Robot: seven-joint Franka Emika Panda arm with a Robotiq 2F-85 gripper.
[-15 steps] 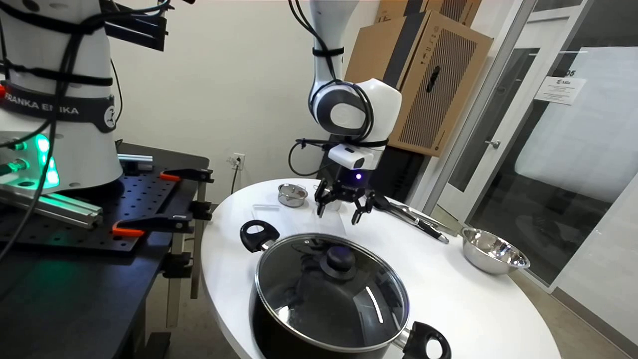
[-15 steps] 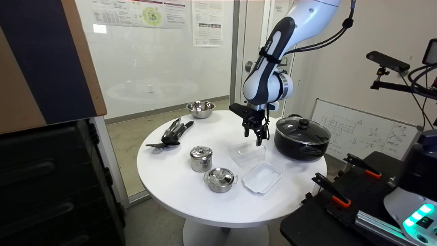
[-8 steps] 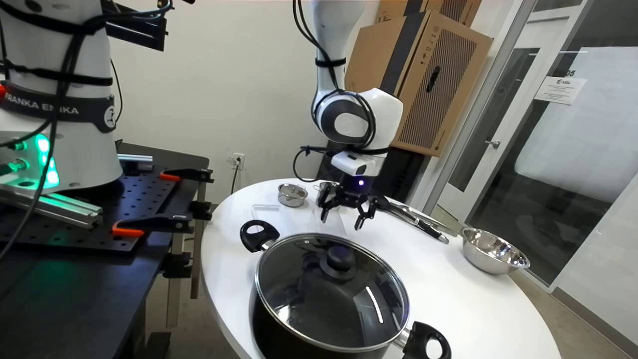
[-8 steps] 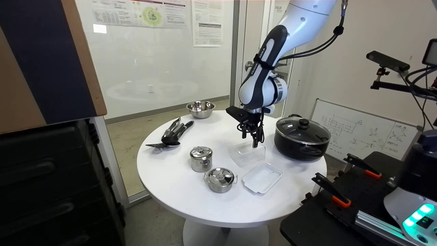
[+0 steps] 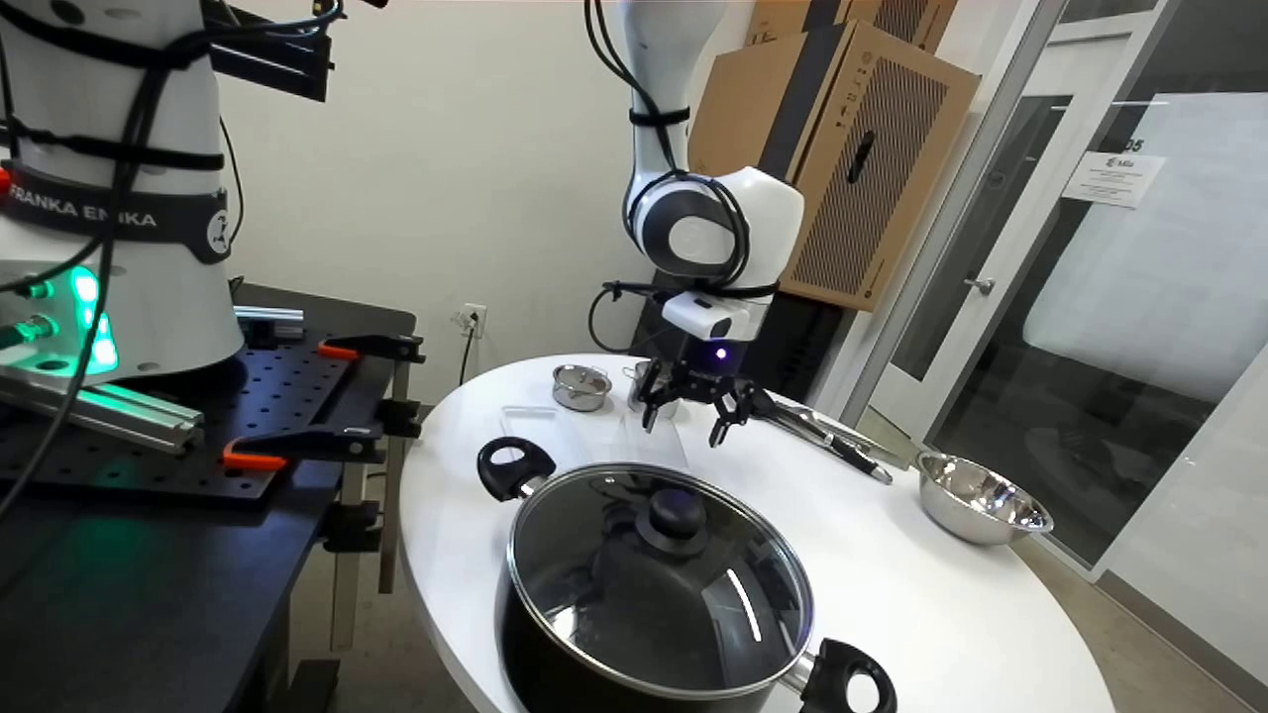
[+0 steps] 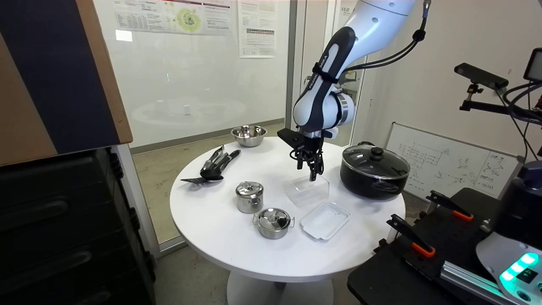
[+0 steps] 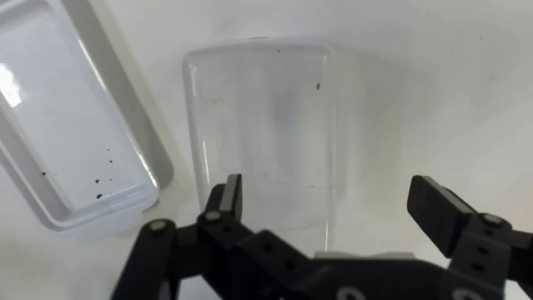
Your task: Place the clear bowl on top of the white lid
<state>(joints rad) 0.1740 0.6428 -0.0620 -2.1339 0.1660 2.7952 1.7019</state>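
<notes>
wrist view | white lid: cropped top-left | clear bowl: lower end behind jaws

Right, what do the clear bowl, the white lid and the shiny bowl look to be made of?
Clear bowl: probably smooth plastic, see-through with light streaks along its edges; glass can't be ruled out by look alone.
White lid: likely glossy moulded plastic, going by the bright glare patch on its pale face and its rounded corners.
Shiny bowl: polished metal, perhaps steel, given its silvery, mirror-like reflections.

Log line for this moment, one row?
gripper: open, empty | clear bowl: on table, ungrasped | white lid: beside bowl, apart | placement: not done
</notes>
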